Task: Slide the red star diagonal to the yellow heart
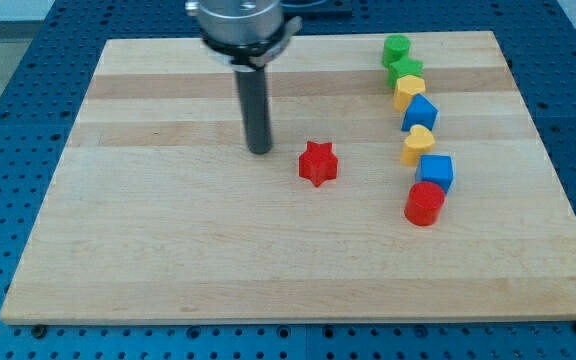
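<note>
The red star (318, 163) lies near the middle of the wooden board (168, 250). The yellow heart (418, 144) lies to its right, in a column of blocks near the view's right. My tip (260, 150) stands on the board just left of the red star and slightly above it, with a small gap between them. The rod rises straight up to the arm's head at the view's top.
The column at the right holds, from top to bottom: a green cylinder (397, 48), a green star (405, 72), a yellow hexagon (409, 91), a blue block (420, 112), the yellow heart, a blue block (436, 172) and a red cylinder (425, 204).
</note>
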`<action>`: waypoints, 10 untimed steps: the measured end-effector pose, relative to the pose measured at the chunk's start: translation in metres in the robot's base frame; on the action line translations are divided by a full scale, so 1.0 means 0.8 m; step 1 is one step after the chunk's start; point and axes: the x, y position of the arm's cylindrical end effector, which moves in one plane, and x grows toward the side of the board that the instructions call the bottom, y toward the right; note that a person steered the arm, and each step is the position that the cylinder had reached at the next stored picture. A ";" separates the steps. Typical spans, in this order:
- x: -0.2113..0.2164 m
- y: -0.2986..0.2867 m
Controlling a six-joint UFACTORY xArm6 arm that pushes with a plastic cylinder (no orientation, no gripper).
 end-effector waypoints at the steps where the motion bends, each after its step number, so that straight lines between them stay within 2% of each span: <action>1: 0.000 0.029; 5: -0.002 0.060; 10: 0.097 0.094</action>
